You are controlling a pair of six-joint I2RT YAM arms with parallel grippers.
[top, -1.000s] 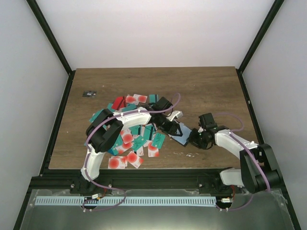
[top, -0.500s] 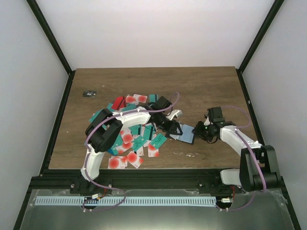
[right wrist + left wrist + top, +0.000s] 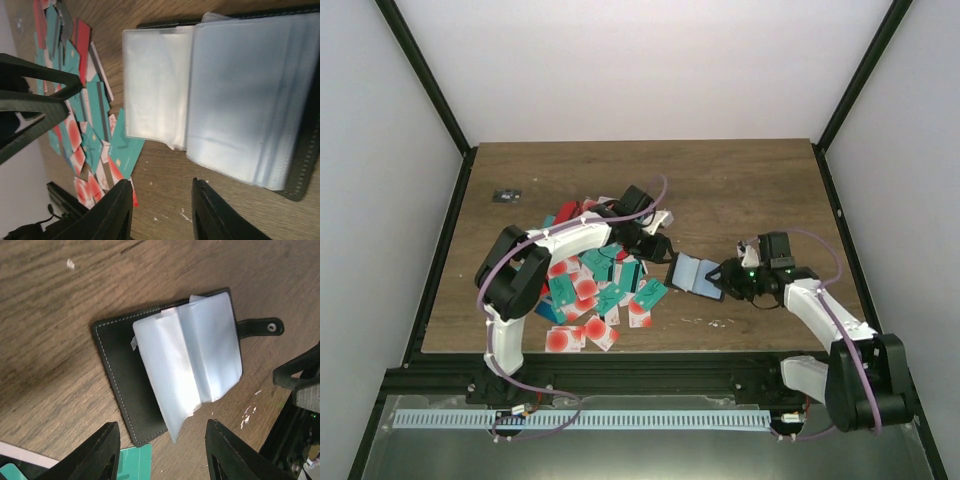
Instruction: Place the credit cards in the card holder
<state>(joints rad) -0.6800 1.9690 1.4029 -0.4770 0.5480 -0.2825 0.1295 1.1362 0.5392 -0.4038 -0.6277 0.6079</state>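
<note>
Your cards point(image 3: 588, 292) lie heaped left of centre on the counter point(image 3: 760, 190). Your left jaws hover wide apart, empty, at the pile's right edge. The holder point(image 3: 694, 274) lies unfolded just beyond; right jaws gape empty beside it.

Left arm point(image 3: 570, 237) and right arm point(image 3: 817, 300): white shells, black joints and bases. Purple cable point(image 3: 483, 290) runs loose along each. Green light point(image 3: 750, 268) shows at right wrist. Left pincer point(image 3: 162, 427) and right pincer point(image 3: 161, 185): black matte fingers, raised edges.
</note>
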